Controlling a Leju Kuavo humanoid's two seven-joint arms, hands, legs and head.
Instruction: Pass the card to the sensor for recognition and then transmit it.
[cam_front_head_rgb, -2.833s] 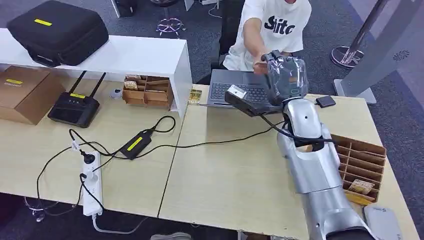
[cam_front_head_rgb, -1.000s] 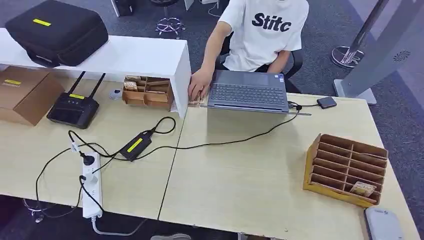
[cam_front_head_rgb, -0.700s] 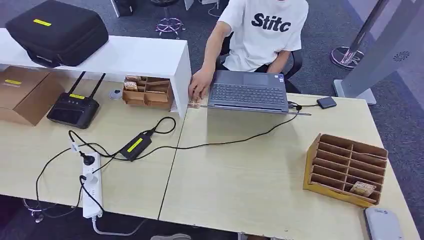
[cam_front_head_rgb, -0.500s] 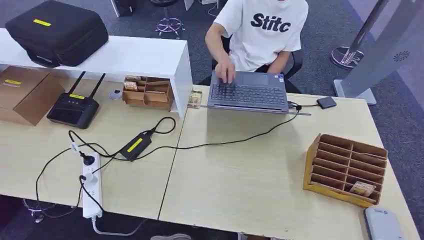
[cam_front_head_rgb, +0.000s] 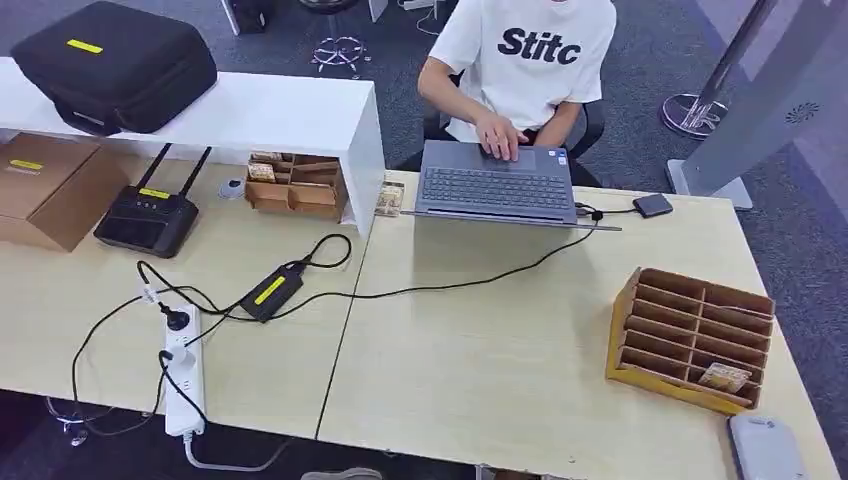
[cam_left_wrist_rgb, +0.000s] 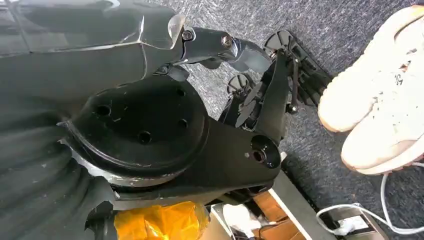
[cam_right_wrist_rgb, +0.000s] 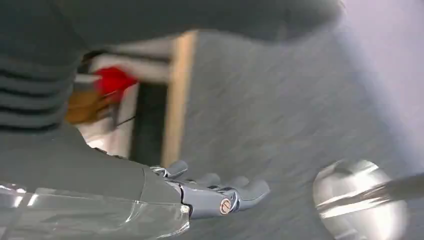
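We see our right hand (cam_right_wrist_rgb: 210, 192) hanging over grey carpet in the blurred right wrist view, fingers (cam_right_wrist_rgb: 250, 189) stretched out side by side, holding nothing. Our left hand (cam_left_wrist_rgb: 235, 50) hangs beside the robot's dark body above the carpet, near a pair of white shoes (cam_left_wrist_rgb: 380, 95); how far it is open we cannot tell. On the table (cam_front_head_rgb: 480, 340), a card (cam_front_head_rgb: 390, 197) lies just left of the laptop (cam_front_head_rgb: 497, 187), beside the white shelf (cam_front_head_rgb: 250, 112). A person's hand (cam_front_head_rgb: 497, 135) rests at the laptop's far edge. Another card (cam_front_head_rgb: 724, 376) sits in the wooden sorter (cam_front_head_rgb: 690, 335); the grey sensor pad (cam_front_head_rgb: 765, 446) lies near it.
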